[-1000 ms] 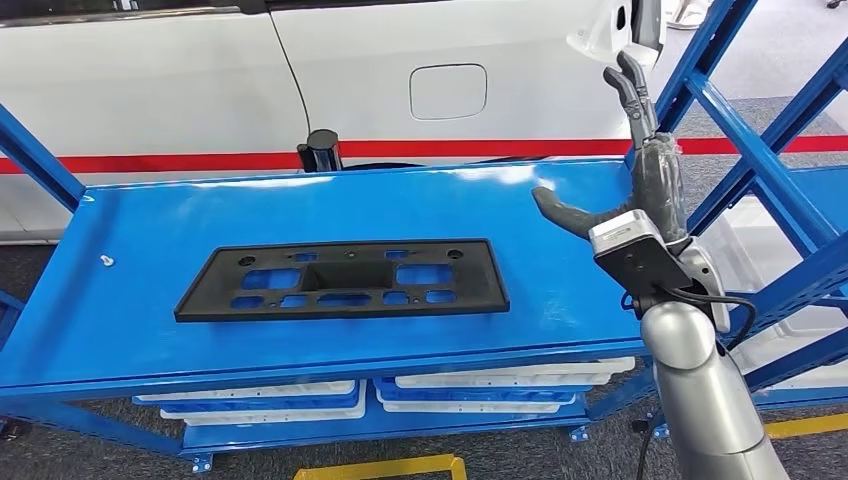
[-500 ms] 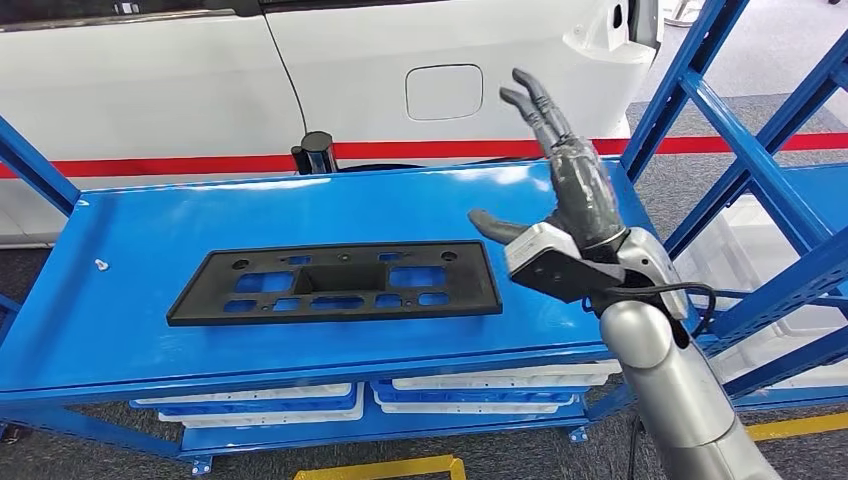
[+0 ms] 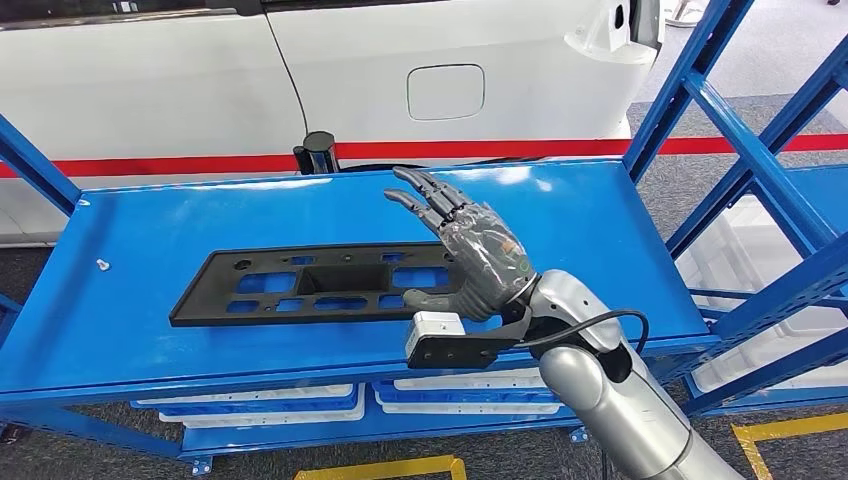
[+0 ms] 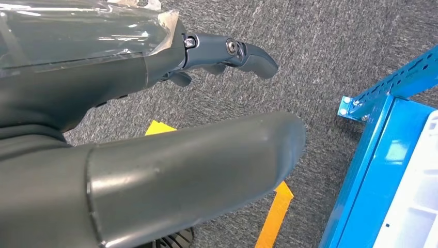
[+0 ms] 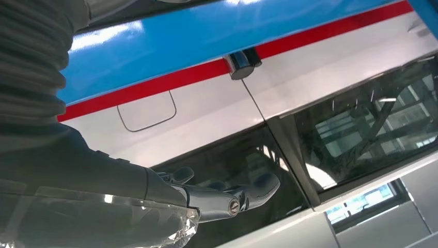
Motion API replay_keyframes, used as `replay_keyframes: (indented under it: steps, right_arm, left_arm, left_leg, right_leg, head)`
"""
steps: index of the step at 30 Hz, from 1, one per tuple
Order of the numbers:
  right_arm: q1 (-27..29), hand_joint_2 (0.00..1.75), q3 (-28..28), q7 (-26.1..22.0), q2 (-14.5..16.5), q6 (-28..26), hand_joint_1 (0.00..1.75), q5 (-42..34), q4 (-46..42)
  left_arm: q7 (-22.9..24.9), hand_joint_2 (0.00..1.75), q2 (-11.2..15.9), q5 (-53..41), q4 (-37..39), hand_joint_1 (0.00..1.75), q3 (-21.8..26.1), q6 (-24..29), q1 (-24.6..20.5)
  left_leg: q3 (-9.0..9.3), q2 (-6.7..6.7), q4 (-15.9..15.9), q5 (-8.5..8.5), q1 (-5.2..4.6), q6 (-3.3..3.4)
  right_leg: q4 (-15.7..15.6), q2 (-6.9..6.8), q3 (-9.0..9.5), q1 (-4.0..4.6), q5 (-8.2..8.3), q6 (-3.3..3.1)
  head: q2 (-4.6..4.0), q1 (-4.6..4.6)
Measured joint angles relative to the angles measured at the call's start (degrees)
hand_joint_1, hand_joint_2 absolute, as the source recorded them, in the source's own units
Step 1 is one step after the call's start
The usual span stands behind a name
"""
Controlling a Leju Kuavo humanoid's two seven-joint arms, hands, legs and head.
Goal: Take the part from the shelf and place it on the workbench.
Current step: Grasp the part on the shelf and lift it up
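Black part (image 3: 340, 284) lies flat on blue shelf (image 3: 150, 330), mid-left, long side running left-right. Right hand (image 3: 470, 255) hovers over part's right end, fingers spread and stretched toward far-left, holding nothing; whether it touches the part can't be told. Left hand (image 4: 155, 129) hangs by the floor, fingers loosely extended, empty. White car (image 3: 450, 70) sits behind shelf, blue frame (image 3: 700, 100) at right.

Risks, as I judge them: part is thin, flat and wide, so fingers may slide over it instead of getting under an edge. Pressing down on one end could tip or skid it toward the near edge and off the shelf. One-handed lift at the right end would leave the long left side drooping, and it could slip out or catch the frame on the way to the workbench.

Change: half a second ago the right hand was raised upright at the shelf's right side; now it has dropped, rolled palm down and moved left over the part. Part itself unmoved.
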Motion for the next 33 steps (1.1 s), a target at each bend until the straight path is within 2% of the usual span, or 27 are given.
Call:
replay_keyframes:
  steps: [9,17,28,33]
  right_arm:
    - [0.1,1.75,4.4,2.3,0.0,3.2,0.0,0.4,3.4]
    - [0.1,1.75,8.3,3.5,0.9,2.7,0.0,1.4,10.7]
    - [-0.1,1.75,10.6,5.3,5.7,-0.9,0.0,6.2,20.4]
    - [-0.9,1.75,10.5,5.3,7.9,-6.0,0.0,13.5,24.2]
  left_arm:
    - [0.9,0.0,-0.4,-0.3,0.3,0.0,0.0,0.7,0.0]
    - [1.4,0.0,-0.8,-0.3,0.6,0.0,0.0,1.0,0.0]
    - [2.9,0.0,-1.0,-0.6,0.7,0.0,0.3,1.9,0.0]
    - [2.9,0.0,-1.0,-1.2,0.7,0.0,0.3,2.3,0.0]
  left_leg:
    - [0.02,0.0,0.0,0.0,0.0,0.0]
    - [0.02,0.02,0.0,0.0,0.0,0.0]
    - [0.04,0.03,0.0,0.0,0.0,-0.01]
    - [0.05,0.07,0.0,0.0,0.0,-0.01]
  right_leg:
    - [0.0,0.0,0.02,0.0,0.0,0.0]
    - [0.0,0.0,0.02,0.0,0.0,0.0]
    - [0.0,0.01,0.02,0.0,0.0,0.0]
    - [0.0,0.02,0.03,0.0,0.0,0.0]
  head:
    - [0.0,0.0]
    - [0.0,0.01]
    - [0.0,0.01]
    - [0.0,0.0]
